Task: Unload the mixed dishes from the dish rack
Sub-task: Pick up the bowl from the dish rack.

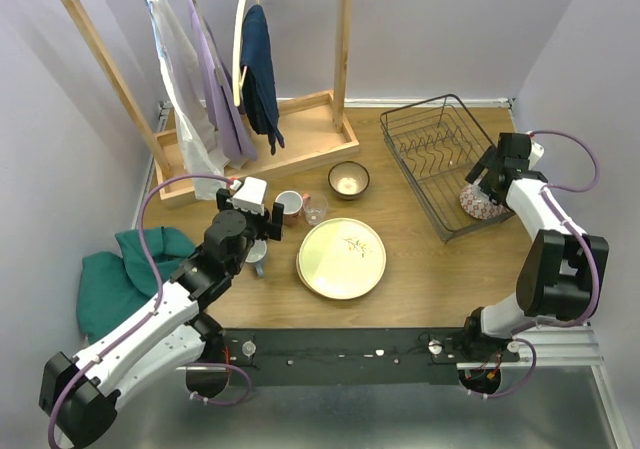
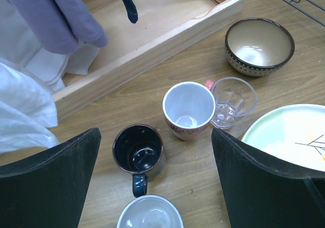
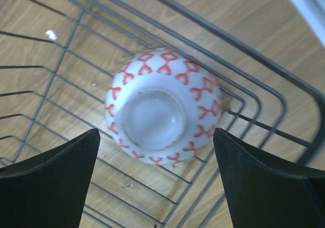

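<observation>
Right tool (image 3: 156, 136), jaws wide open, hangs over the inverted red-patterned bowl (image 3: 162, 106) in the near right corner of the dish rack (image 1: 430, 149) by the counter's (image 1: 430, 279) right edge; left tool (image 2: 155, 136), likewise open, hovers above the dark mug (image 2: 137, 149), white mug (image 2: 188, 108) and glass (image 2: 232, 101) beside the twig plate (image 2: 289, 136).

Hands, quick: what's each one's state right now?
Left hand: open, holding nothing.
Right hand: open, empty, above the upturned patterned bowl in the dish rack.

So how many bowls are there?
2. A dark-rimmed bowl stands on the table by the glass; a red-patterned bowl lies upside down in the rack below the right hand. A cut-off white rim near the dark mug is a mug's.
</observation>
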